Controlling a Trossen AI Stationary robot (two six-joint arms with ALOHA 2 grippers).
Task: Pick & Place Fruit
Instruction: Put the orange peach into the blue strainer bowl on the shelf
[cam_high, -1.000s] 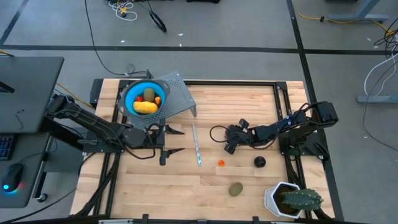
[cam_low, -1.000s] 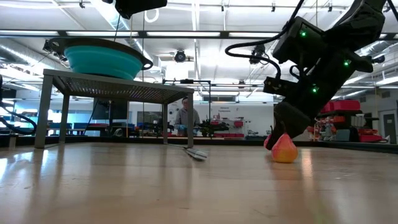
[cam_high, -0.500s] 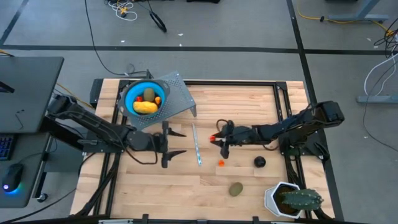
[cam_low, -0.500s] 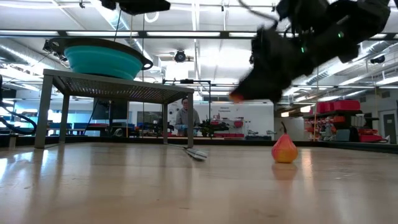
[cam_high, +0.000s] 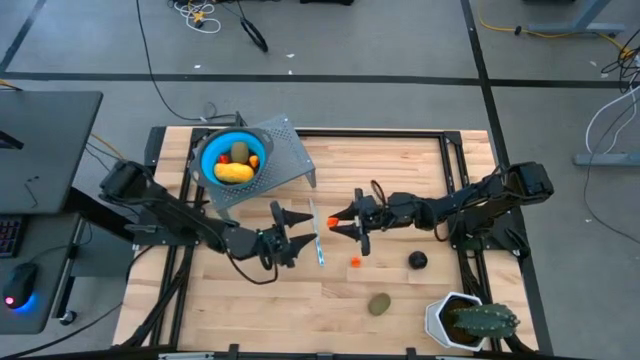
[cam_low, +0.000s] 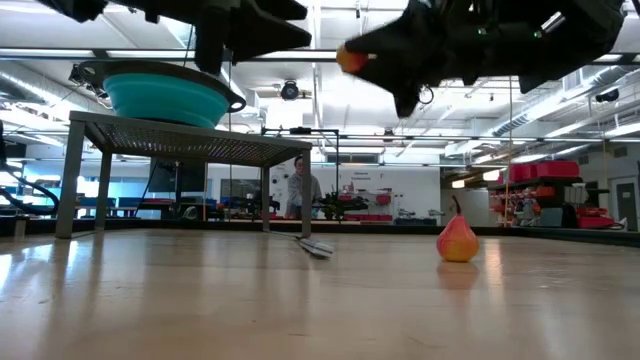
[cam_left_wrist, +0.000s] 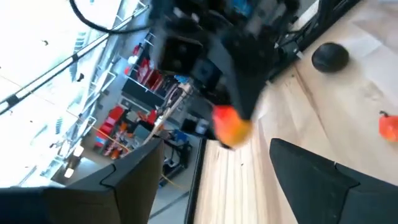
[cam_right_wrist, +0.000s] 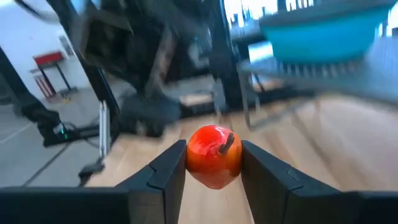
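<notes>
The right gripper (cam_high: 338, 221) has swung further left since half a second ago and now hangs over the middle of the table (cam_high: 400, 290), its fingers (cam_right_wrist: 163, 174) clamped on a small orange-red fruit (cam_right_wrist: 214, 155), round and glossy with a short dark stem. And the left gripper (cam_high: 300, 229) has pushed right to meet it, jaws apart, tips facing the right gripper's just across the thin silvery-blue stick (cam_high: 316, 236). In the low view the held fruit rides high, well clear of the wood. A second orange-red fruit (cam_high: 355, 262) sits on the table just below, pear-shaped in the low view, unmoved; the black ball (cam_high: 418, 261) and the olive-brown kiwi (cam_high: 379, 303) lie nearer the potted cactus (cam_high: 478, 320). The blue bowl (cam_high: 212, 148) on its metal stand (cam_high: 290, 160) holds a yellow fruit (cam_high: 234, 172) and another olive-brown one (cam_high: 240, 152).
</notes>
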